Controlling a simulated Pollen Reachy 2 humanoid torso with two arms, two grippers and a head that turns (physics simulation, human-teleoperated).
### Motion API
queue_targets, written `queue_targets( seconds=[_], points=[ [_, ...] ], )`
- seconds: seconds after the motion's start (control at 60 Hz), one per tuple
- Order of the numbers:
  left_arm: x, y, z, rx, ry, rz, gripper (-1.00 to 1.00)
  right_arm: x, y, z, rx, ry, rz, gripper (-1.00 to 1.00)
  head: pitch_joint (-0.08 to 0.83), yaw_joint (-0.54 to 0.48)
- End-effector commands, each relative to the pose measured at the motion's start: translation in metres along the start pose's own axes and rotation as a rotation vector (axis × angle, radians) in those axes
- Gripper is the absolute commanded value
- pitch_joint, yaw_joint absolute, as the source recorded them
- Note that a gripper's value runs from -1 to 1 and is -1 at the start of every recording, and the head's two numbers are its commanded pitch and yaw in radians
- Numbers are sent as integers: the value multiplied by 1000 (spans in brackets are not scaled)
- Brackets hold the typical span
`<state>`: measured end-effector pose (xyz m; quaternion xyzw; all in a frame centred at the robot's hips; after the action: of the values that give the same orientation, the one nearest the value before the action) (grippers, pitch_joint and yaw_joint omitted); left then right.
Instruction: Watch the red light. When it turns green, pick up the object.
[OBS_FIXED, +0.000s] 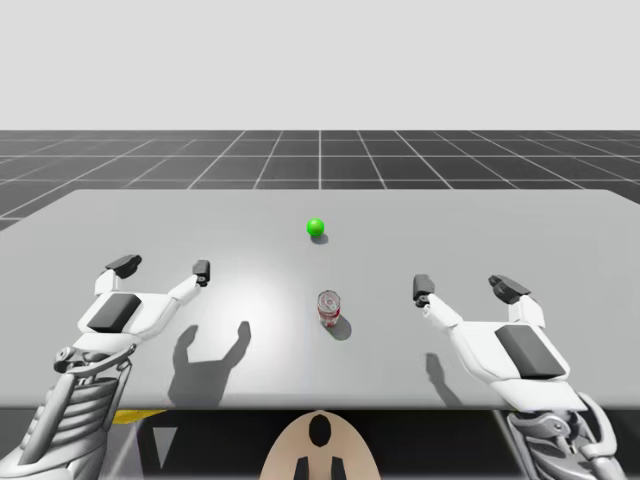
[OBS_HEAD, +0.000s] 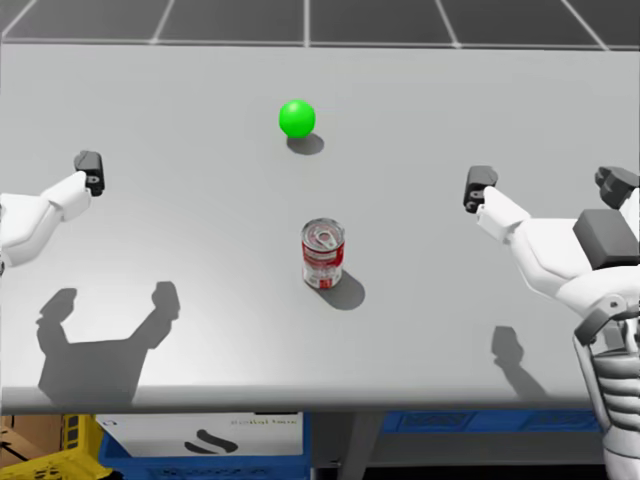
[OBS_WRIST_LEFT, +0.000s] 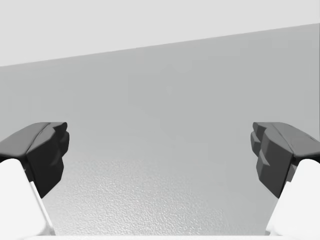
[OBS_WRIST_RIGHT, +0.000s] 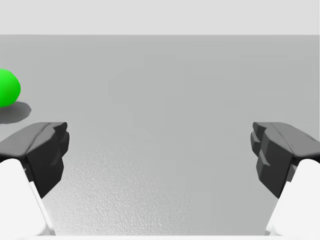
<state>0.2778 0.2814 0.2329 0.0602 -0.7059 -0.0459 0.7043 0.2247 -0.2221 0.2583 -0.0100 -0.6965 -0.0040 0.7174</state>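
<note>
The light is a small green ball on the table, behind the middle; it also appears in the head view and ahead and off to one side of my right gripper. A red can with a silver top stands upright in front of it. My left gripper hovers open well left of the can, nothing between its fingers. My right gripper hovers open to the can's right, with bare table between its fingers.
The grey table reaches wide on all sides of the can. Below its front edge in the head view sit a blue crate, a white box and a yellow crate.
</note>
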Motion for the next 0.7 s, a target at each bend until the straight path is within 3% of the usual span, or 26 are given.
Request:
queue_targets(
  seconds=[0.017, 0.15, 0.233, 0.35, 0.433, 0.567, 0.7],
  points=[
    [0, -1, 0, -1, 0, -1, -1000, -1, 3, 0, 0, 4, -21, -1000, 702, -31],
    [1, -1, 1, -1, 1, 0, -1000, -4, 6, -1, 20, 19, -35, -1000, 700, -27],
    [1, -1, 1, 0, 2, 1, -1000, -9, 15, 2, 107, 26, -61, -1000, 695, -25],
    [1, -1, 1, 1, 2, 3, -1000, -22, 44, 13, 305, 67, -137, -1000, 694, -15],
    [1, -1, 1, 0, 2, 4, -1000, -38, 64, 20, 412, 115, -167, -1000, 695, -13],
    [1, -1, 1, -2, 3, 2, -1000, -66, 93, 28, 543, 149, -157, -1000, 695, -12],
    [1, -1, 1, -3, 4, 2, -1000, -73, 112, 25, 591, 140, -154, -1000, 696, -12]
  ],
)
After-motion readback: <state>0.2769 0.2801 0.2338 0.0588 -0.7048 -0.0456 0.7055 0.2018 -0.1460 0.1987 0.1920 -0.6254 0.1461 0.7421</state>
